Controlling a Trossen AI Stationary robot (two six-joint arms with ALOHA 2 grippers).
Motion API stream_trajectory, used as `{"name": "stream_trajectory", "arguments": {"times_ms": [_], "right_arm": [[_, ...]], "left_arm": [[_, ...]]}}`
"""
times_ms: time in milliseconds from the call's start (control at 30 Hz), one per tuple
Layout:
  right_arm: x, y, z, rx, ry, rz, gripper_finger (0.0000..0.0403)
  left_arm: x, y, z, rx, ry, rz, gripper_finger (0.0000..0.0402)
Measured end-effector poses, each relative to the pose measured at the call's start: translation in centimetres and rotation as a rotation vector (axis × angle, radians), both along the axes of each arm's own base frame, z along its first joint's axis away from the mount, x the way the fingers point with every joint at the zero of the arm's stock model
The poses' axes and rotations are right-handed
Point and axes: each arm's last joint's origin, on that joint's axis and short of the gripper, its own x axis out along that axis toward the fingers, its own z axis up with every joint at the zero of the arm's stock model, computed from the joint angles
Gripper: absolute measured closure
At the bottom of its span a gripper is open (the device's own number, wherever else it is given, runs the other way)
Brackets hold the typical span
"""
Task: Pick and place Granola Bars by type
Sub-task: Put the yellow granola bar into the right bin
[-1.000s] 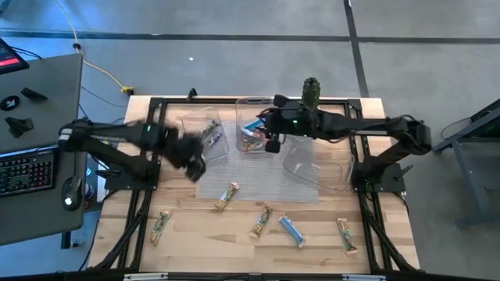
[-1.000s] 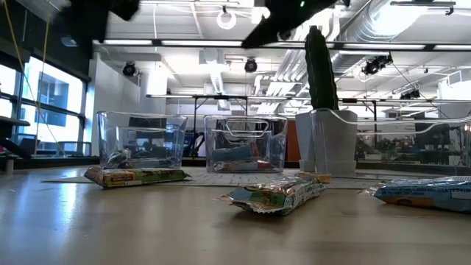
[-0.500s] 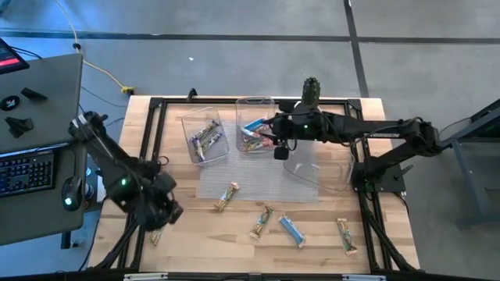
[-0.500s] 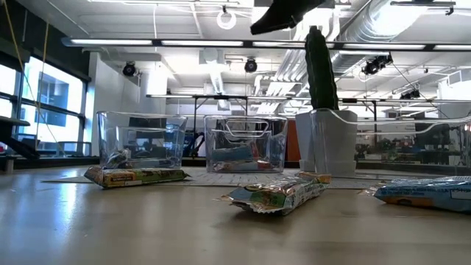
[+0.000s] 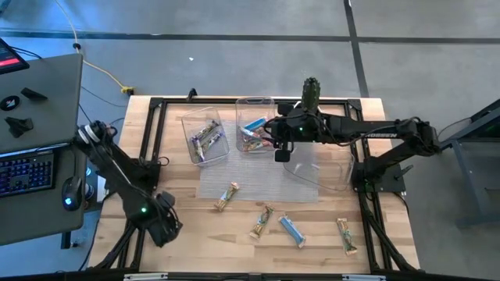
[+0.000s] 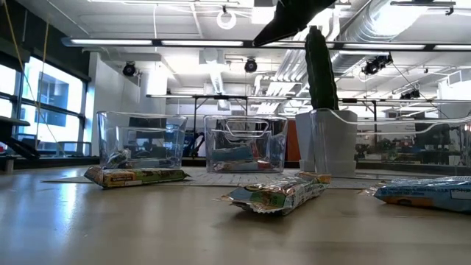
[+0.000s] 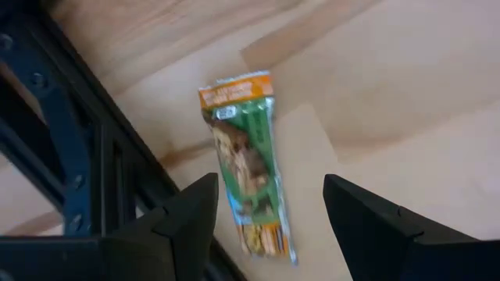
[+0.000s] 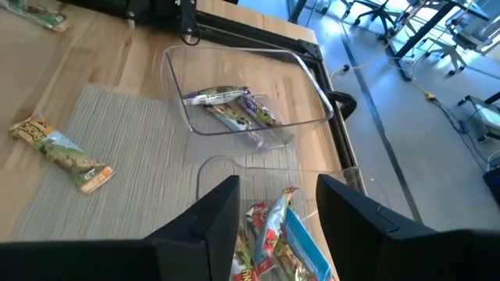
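A green-tan granola bar (image 7: pixel 246 168) lies flat on the wood near the table's near left corner, beside the black frame rail (image 7: pixel 74 156). My left gripper (image 7: pixel 269 211) hangs above it, pointing down and open, one finger on either side of the bar and clear of it. In the high view this gripper (image 5: pixel 162 228) hides the bar. My right gripper (image 5: pixel 280 147) is open and holds nothing. It hovers over the middle clear bin (image 8: pixel 234 176), which holds blue and red bars (image 8: pixel 277 234). The left bin (image 5: pixel 205 139) holds purple bars.
Loose bars lie near the table's near edge: two green-tan (image 5: pixel 226 197) (image 5: pixel 262 221), a blue one (image 5: pixel 291 230) and another green-tan one (image 5: pixel 346 236). A third clear bin (image 5: pixel 320 168) stands at the right. A green cactus-like thing (image 5: pixel 311 92) stands at the far edge. A grey mat (image 5: pixel 250 183) lies at mid-table.
My left gripper has swung from beside the left bin toward the table's near left corner and gone down. It has turned about its own axis and now stands over the green-tan bar, still open. The bars have not moved.
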Motion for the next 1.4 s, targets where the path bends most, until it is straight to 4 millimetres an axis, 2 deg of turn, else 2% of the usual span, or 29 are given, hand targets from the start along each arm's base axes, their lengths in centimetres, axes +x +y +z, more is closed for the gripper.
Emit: {"name": "stream_trajectory", "arguments": {"times_ms": [200, 433, 700, 900, 1033, 1133, 1267, 1400], "right_arm": [[0.0, 0.0, 0.0, 0.015, -0.006, -0.008, 0.0249], [0.0, 0.0, 0.0, 0.015, -0.005, -0.007, 0.0249], [0.0, 0.0, 0.0, 0.034, -0.011, -0.018, 0.0249], [0.0, 0.0, 0.0, 0.057, -0.016, -0.023, 0.0249], [0.0, 0.2, 0.0, 0.087, -0.019, 0.029, 0.0249], [0.0, 0.8, 0.1, 0.120, -0.023, 0.072, 0.0250], [-0.6, 2.0, 0.5, 0.156, -0.015, 0.090, 0.0250], [-2.4, 3.8, 1.1, 0.260, 0.037, 0.135, 0.0249]], "left_arm": [[-0.2, 0.1, -3.3, -0.034, 0.021, 0.051, 0.0174], [-0.7, 0.8, -5.5, -0.060, -0.009, 0.051, 0.0174], [-0.5, 0.8, -5.6, -0.052, -0.061, 0.004, 0.0183], [-0.4, 0.7, -5.5, -0.059, -0.073, -0.050, 0.0248], [-0.4, 0.8, -5.1, -0.066, -0.116, -0.056, 0.0295], [0.2, 0.5, -4.1, -0.053, -0.233, -0.049, 0.0319], [1.4, 0.2, -1.3, -0.008, -0.462, -0.052, 0.0336], [3.4, 0.9, 1.8, 0.054, -0.651, -0.045, 0.0338]]}}
